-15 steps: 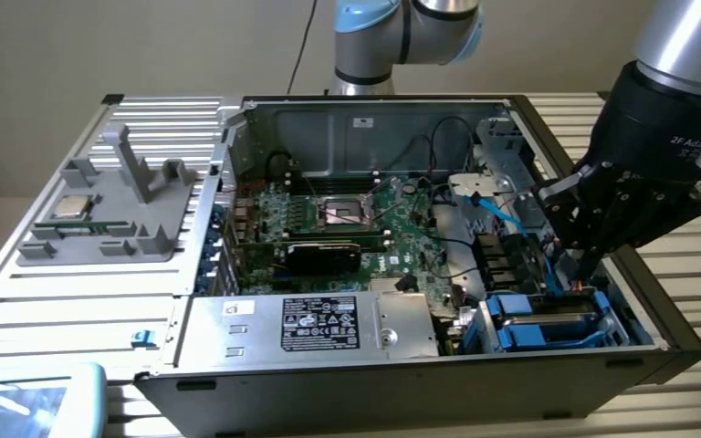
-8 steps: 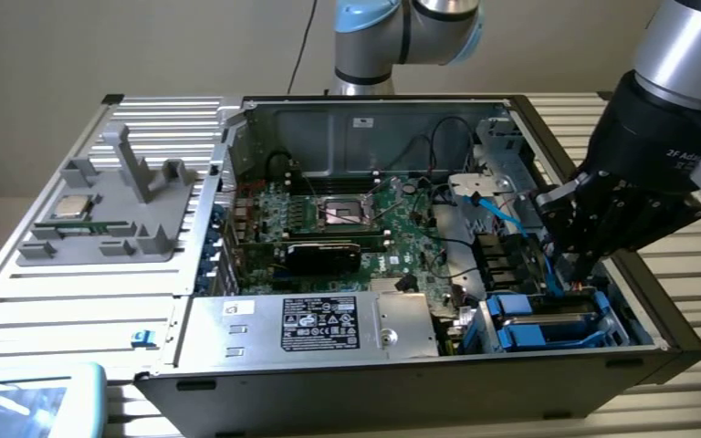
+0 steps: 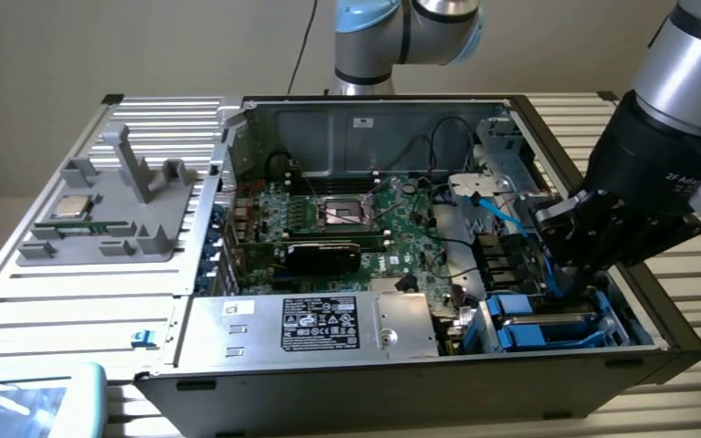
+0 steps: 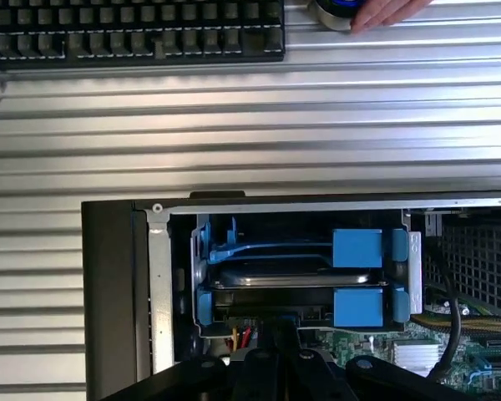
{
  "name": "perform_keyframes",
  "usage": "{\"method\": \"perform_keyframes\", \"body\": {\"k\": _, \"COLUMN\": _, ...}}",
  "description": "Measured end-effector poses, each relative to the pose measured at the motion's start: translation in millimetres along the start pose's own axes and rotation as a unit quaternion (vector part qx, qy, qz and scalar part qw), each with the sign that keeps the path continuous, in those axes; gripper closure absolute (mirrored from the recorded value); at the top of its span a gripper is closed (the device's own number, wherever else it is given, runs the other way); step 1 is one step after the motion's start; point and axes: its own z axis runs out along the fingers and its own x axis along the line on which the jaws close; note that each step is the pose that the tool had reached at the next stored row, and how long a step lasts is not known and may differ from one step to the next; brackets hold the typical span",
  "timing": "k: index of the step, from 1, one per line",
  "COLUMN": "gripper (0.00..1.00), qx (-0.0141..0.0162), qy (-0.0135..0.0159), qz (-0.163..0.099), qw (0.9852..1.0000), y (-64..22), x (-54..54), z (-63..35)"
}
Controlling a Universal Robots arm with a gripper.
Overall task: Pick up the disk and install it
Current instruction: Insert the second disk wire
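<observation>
The gripper [image 3: 566,274] hangs low over the drive bay, jaws pinched narrow with nothing visibly held, while the disk [image 4: 296,274] sits between its blue tabs, apparently seated in the case [image 3: 326,383].

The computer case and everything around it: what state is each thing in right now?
Computer case: side panel off, insides exposed.
Disk: seated in the blue drive bay inside the case.
Gripper: shut, low over the drive bay.
Processor socket: open on the motherboard, no cooler on it.
Small chip: resting on the grey fixture beside the case.
Keyboard: lying on the table, untouched.
</observation>
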Motion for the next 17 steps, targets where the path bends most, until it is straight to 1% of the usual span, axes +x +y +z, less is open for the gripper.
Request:
{"method": "perform_keyframes", "body": {"k": 2, "gripper": 0.89, "qx": 0.0055, "qy": -0.0002, "qz": 0.000, "qw": 1.0000, "y": 0.5, "x": 0.0, "z": 2.4}}
{"method": "perform_keyframes", "body": {"k": 4, "gripper": 0.89, "qx": 0.0117, "qy": -0.0005, "qz": 0.000, "qw": 0.9999, "y": 0.5, "x": -0.1, "z": 4.5}}
{"method": "perform_keyframes", "body": {"k": 5, "gripper": 0.89, "qx": 0.0139, "qy": -0.0005, "qz": 0.000, "qw": 0.9999, "y": 0.4, "x": -0.1, "z": 5.4}}
{"method": "perform_keyframes", "body": {"k": 6, "gripper": 0.89, "qx": 0.0146, "qy": -0.0006, "qz": 0.000, "qw": 0.9999, "y": 0.5, "x": -0.1, "z": 5.9}}
{"method": "perform_keyframes", "body": {"k": 8, "gripper": 0.89, "qx": 0.0150, "qy": -0.0006, "qz": 0.000, "qw": 0.9999, "y": 0.5, "x": -0.3, "z": 7.1}}
{"method": "perform_keyframes", "body": {"k": 12, "gripper": 0.89, "qx": 0.0145, "qy": -0.0006, "qz": 0.000, "qw": 0.9999, "y": 0.5, "x": -0.5, "z": 11.9}}
{"method": "perform_keyframes", "body": {"k": 13, "gripper": 0.89, "qx": 0.0148, "qy": -0.0006, "qz": 0.000, "qw": 0.9999, "y": 0.4, "x": -0.5, "z": 12.9}}
{"method": "perform_keyframes", "body": {"k": 15, "gripper": 0.89, "qx": 0.0155, "qy": -0.0006, "qz": 0.000, "qw": 0.9999, "y": 0.5, "x": -0.5, "z": 13.7}}
{"method": "perform_keyframes", "body": {"k": 17, "gripper": 0.89, "qx": 0.0159, "qy": -0.0006, "qz": 0.000, "qw": 0.9999, "y": 0.4, "x": -0.5, "z": 12.0}}
